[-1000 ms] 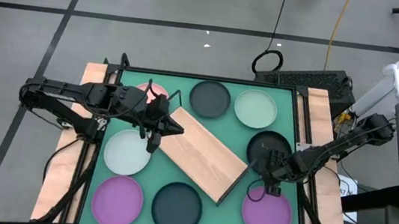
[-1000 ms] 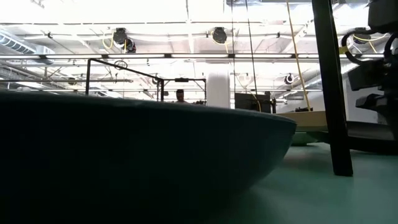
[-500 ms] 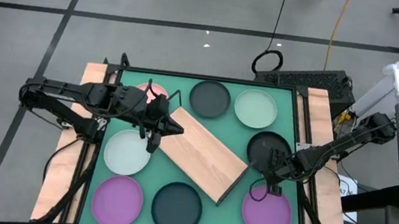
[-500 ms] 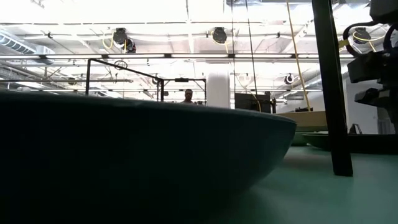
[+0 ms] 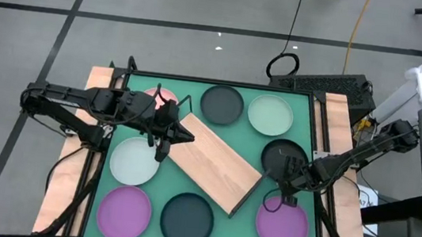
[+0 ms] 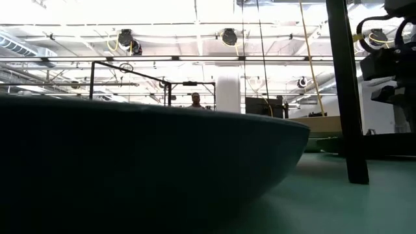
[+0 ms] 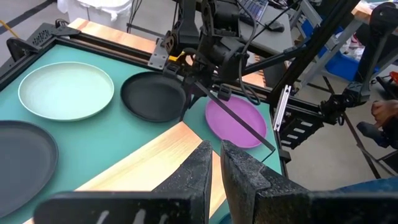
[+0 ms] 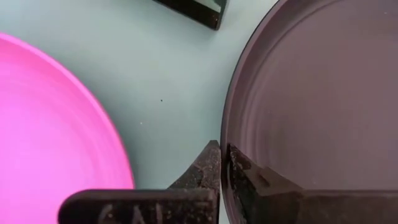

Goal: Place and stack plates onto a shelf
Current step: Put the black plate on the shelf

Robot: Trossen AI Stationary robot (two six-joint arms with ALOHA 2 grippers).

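right gripper point(image 8: 221, 163) clamped on dark plate point(image 8: 317, 93) rim (wrist view only) | left gripper point(image 7: 214, 167) nearly closed, empty, over shelf point(image 5: 214, 163)

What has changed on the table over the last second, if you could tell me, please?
The right tool has closed on the rim of the black plate beside the purple plate, and in the low view that arm has shifted slightly. The left tool stays shut at the wooden shelf; plates and shelf lie as before.

bright overhead glare, blurred foreground
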